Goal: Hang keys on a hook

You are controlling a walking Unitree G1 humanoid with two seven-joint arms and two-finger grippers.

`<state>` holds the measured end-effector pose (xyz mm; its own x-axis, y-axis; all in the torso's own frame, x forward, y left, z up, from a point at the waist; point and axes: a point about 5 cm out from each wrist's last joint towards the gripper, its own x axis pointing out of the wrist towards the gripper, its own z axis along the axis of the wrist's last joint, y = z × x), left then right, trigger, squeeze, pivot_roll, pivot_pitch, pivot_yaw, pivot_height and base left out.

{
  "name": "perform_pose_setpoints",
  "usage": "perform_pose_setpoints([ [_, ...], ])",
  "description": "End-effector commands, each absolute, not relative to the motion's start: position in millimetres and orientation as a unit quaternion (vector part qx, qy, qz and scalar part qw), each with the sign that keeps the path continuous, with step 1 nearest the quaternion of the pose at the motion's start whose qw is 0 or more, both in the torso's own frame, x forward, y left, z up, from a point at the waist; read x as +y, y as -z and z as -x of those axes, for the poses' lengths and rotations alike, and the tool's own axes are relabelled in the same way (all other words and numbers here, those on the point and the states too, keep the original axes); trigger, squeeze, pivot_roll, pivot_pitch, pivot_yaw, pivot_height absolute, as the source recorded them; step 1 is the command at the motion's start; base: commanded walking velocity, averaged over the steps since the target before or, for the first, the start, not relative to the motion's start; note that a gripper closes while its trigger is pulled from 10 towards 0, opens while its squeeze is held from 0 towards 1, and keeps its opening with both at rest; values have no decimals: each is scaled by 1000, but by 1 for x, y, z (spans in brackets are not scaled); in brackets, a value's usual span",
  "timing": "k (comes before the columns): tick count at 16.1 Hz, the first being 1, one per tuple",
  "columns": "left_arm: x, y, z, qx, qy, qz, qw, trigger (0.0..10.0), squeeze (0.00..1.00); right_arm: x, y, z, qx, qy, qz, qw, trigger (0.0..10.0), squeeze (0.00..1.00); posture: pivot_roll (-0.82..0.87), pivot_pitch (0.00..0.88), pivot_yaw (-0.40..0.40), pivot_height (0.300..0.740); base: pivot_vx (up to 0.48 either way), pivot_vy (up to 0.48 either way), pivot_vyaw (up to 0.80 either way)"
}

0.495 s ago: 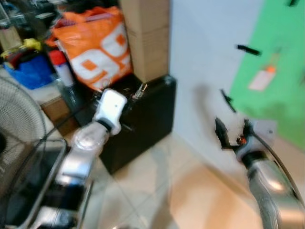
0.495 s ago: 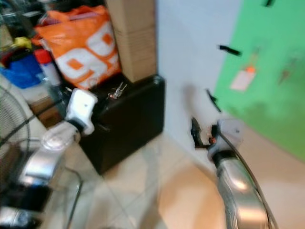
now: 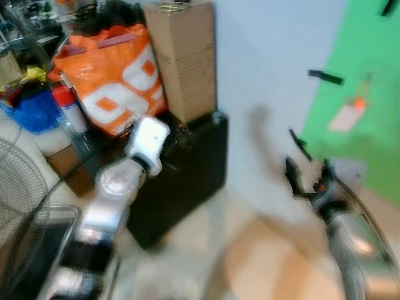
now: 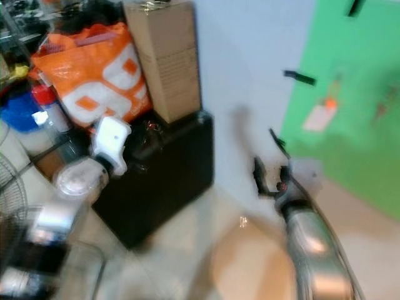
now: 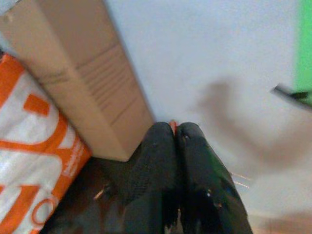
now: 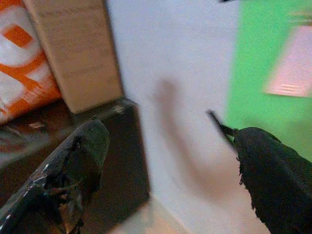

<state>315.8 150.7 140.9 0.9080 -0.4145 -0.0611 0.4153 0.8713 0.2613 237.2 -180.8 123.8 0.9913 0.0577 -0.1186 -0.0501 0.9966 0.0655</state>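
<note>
The keys [image 4: 149, 127] are a small blurred glint in my left gripper's fingers, in front of the black cabinet [image 3: 187, 169]. My left gripper [image 5: 175, 127] is shut, its fingers pressed together with a small orange-red bit showing between their tips, and it is raised near the cabinet top behind its white wrist [image 3: 149, 142]. My right gripper [image 3: 307, 170] is open and empty, held up in front of the white wall. Strips of black tape hold the edge of the green panel [image 3: 369, 94] to the wall; a lower strip [image 3: 299, 144] is just above the right gripper.
An orange bag [image 3: 106, 78] leans against the box, with blue and red clutter [image 3: 37, 109] to its left. A fan grille [image 3: 19, 187] stands at the near left. A pale tag [image 3: 347, 115] hangs on the green panel. Tiled floor [image 3: 206, 250] lies below.
The whole picture has shifted down, so the camera has tilted up: the top of the cardboard box has come into view. Both arms hold about the same pose.
</note>
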Motion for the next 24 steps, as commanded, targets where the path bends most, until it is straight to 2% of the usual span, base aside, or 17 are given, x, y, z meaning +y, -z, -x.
perform_pose_setpoints([
  [1, 144, -145, -317, -9, 224, -132, 966, 10000, 0, -190, -126, -236, 59, -13, -20, 998, 10000, 0, -197, 0, 81, 732, 428, 0, 0],
  [4, 144, -141, -316, -1, 217, -129, 967, 10000, 0, -190, -126, -236, 60, -17, -13, 998, 10000, 0, -193, 0, 70, 732, 368, 0, -267],
  [8, 155, -130, -307, 20, 193, -125, 973, 10000, 0, -180, -124, -244, 65, -41, 27, 997, 10000, 0, -155, 0, 19, 732, 0, 0, 0],
  [12, 163, -130, -296, 21, 175, -133, 975, 10000, 0, -176, -121, -255, 72, -30, 18, 997, 10000, 0, -107, 0, -29, 732, 0, 0, 0],
  [15, 163, -129, -292, 22, 173, -132, 976, 10000, 0, -185, -117, -257, 83, 17, -9, 996, 10000, 0, -98, 0, -36, 732, 0, 0, -758],
  [24, 159, -129, -296, 28, 175, -132, 975, 10000, 0, -188, -120, -255, 83, 26, -5, 996, 10000, 0, -123, 0, -11, 732, 0, 0, -781],
])
